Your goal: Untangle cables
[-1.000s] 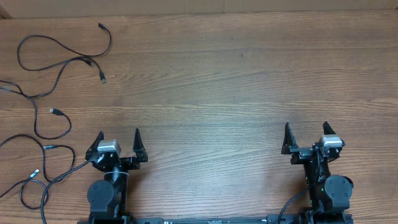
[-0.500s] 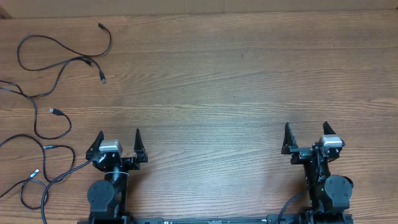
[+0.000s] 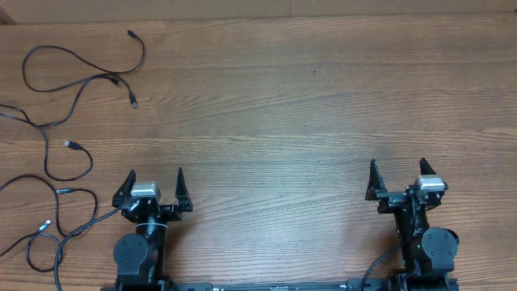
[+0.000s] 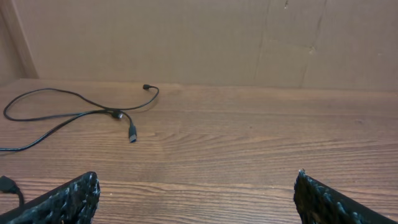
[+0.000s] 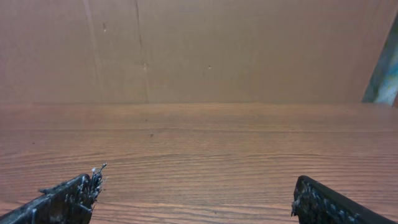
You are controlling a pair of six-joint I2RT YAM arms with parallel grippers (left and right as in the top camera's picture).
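Cables (image 3: 71, 145) are lying spread on the counter (image 3: 283, 121), ahead and left of the left pincer (image 3: 155, 174); it and the right pincer (image 3: 397, 163) are sitting released, grasping nothing.

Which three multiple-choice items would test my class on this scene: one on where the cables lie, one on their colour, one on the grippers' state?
1. Where do the cables lie on the table?
A. On the robot's left side
B. In the middle
C. On the robot's right side

2. What colour are the cables?
A. White
B. Black
C. Red

3. How do the left gripper and the right gripper stand?
A. Both open, holding nothing
B. Both shut on a cable
C. Left shut on a cable, right open

Answers:
1 A: the overhead view shows every cord near the left edge.
2 B: all are thin dark cords with small plug ends.
3 A: both wrist views show fingers spread over bare wood.
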